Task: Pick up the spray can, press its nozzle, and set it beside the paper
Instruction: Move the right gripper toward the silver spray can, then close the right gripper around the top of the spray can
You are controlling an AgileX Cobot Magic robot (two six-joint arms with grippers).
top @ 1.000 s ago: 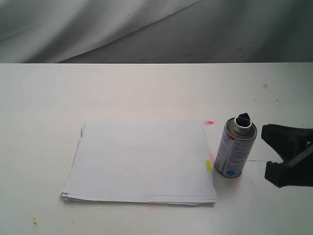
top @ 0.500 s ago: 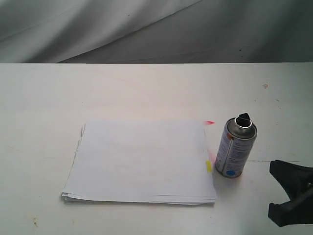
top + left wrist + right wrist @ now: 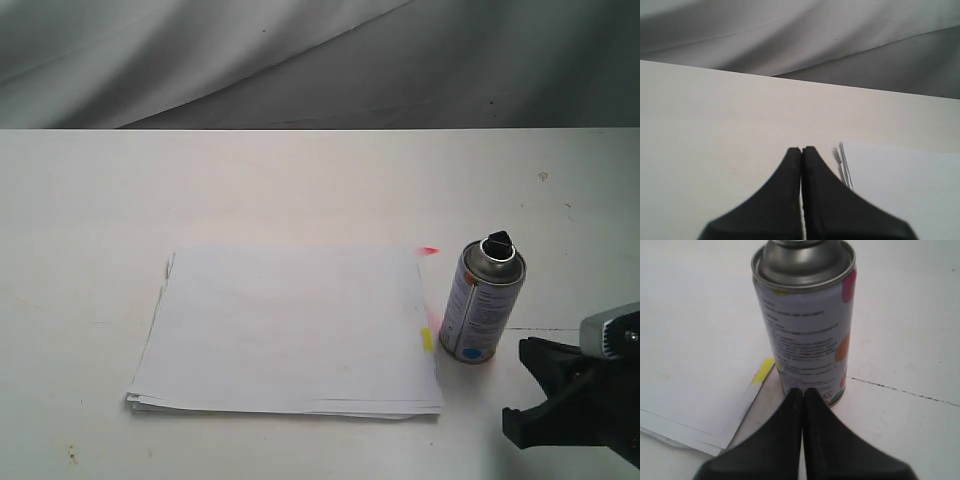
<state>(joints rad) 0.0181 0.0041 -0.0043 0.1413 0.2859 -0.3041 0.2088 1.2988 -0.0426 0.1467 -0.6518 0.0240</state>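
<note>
The can (image 3: 482, 305) stands upright on the worktop (image 3: 300, 180), toward its right edge and nearer the front edge than the back. It sits just beside the right edge of the paper (image 3: 290, 330), level with the yellow tab (image 3: 427, 340). The right wrist view shows a thin strip of bare top between its base and the sheets, so it is beside the stack, not on it. This is the spot the task asks for, but the placing is still to come.

The nozzle (image 3: 497, 243) sits on the domed top with nothing pressing it. A pink smudge (image 3: 428, 250) marks the paper's back right corner, close to the can.

The right claw (image 3: 802, 392) is low over the top, between the can and the right edge. It points at the can's lower label. Its tips meet in the wrist view and hold nothing. The exterior view shows a gap between it and the can, which stands on its own.

The left claw (image 3: 801, 150) is also closed and empty, over bare top just off the paper's left edge, taking no part.
</note>
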